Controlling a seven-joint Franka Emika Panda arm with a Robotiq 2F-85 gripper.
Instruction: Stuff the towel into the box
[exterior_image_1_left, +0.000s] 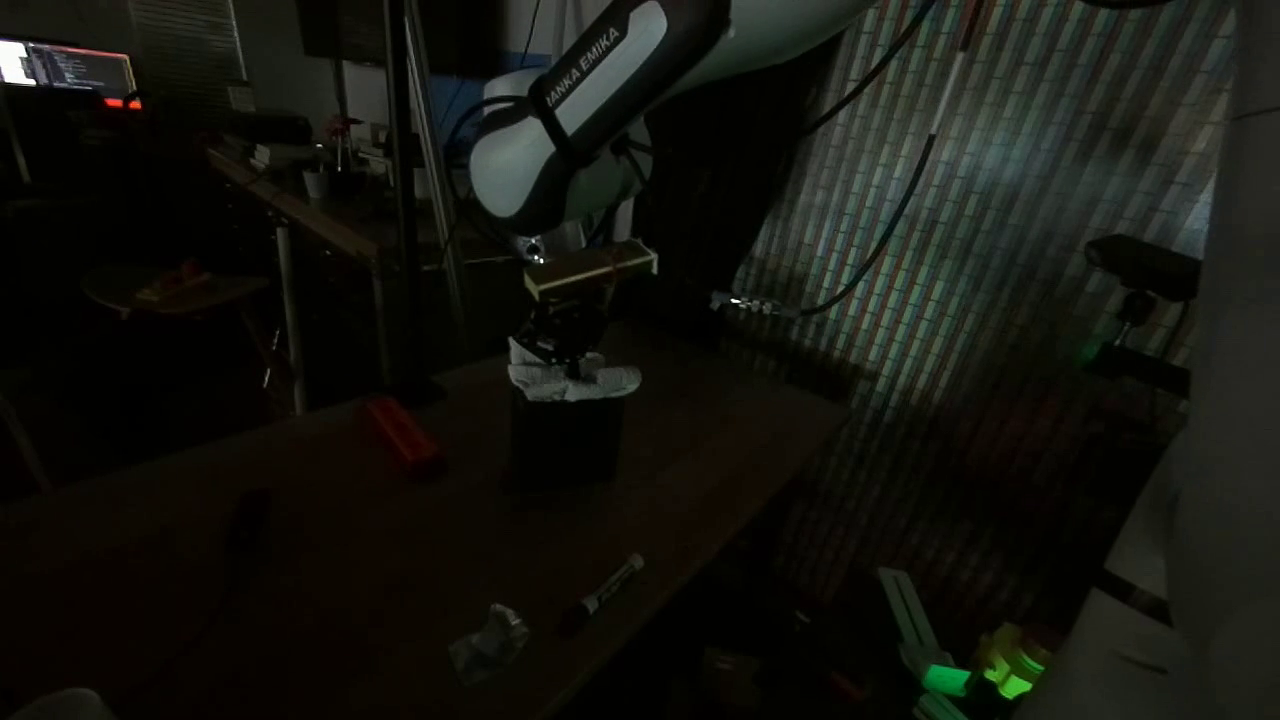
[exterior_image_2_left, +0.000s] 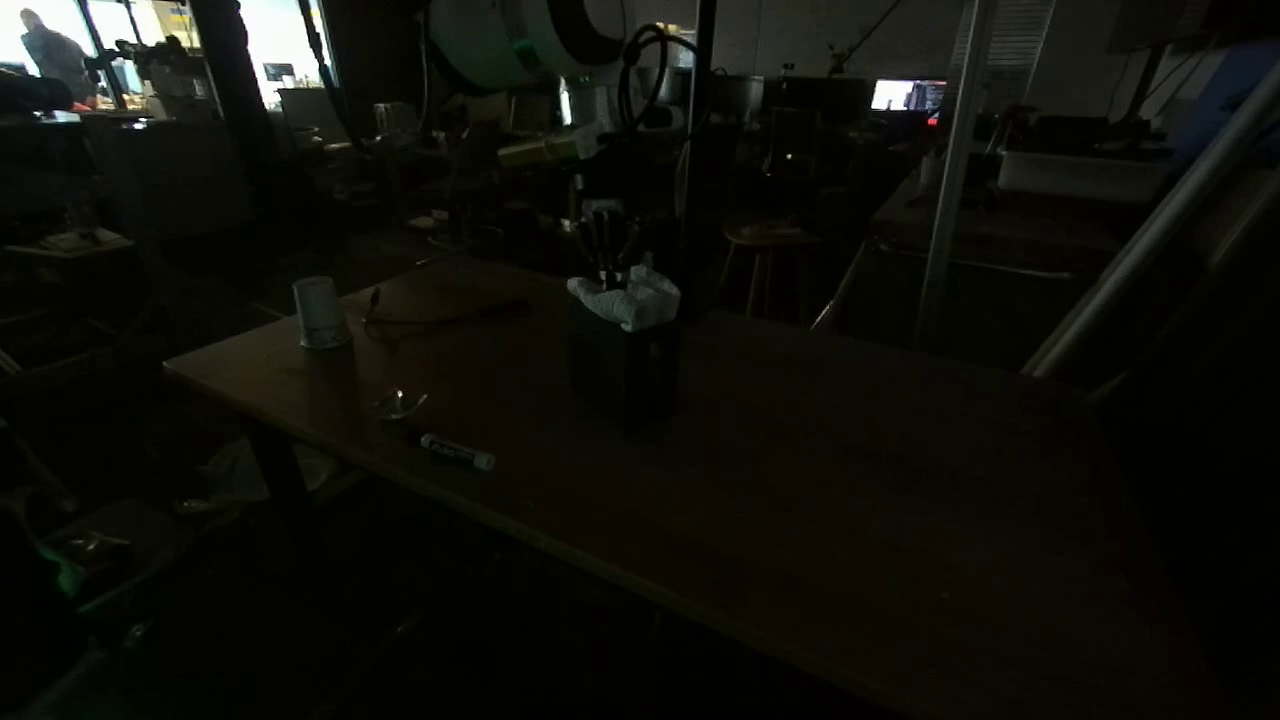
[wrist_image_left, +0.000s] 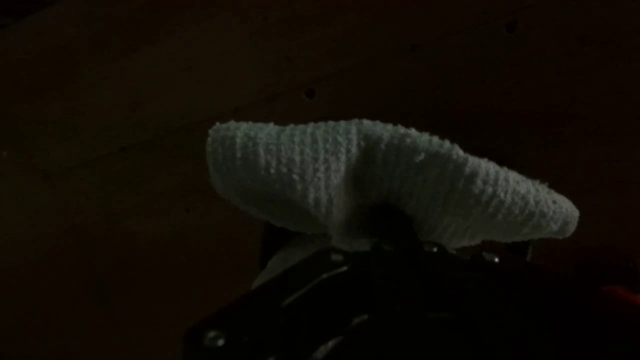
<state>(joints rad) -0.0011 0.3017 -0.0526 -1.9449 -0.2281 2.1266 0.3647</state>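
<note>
where one dark, square-edged box is topped by one white, ribbed towel, one pincer is sunk in folds from twelve o'clock; it is shut, and its hold cannot be told.

Table: wooden top, dimly lit; wrist view gives small dark spots in the surface. Clock centred on the box, 12 at top. Box dark, standing upright on the table in both exterior views.

In an exterior view: red block at 9 o'clock; marker between 5 and 6, near the table's edge; plastic, clear, crumpled, between 6 and 7.

In an exterior view: cup between 9 and 10 — narrower end up, well apart from the box; cord between the two — course partly lost in shadow.
</note>
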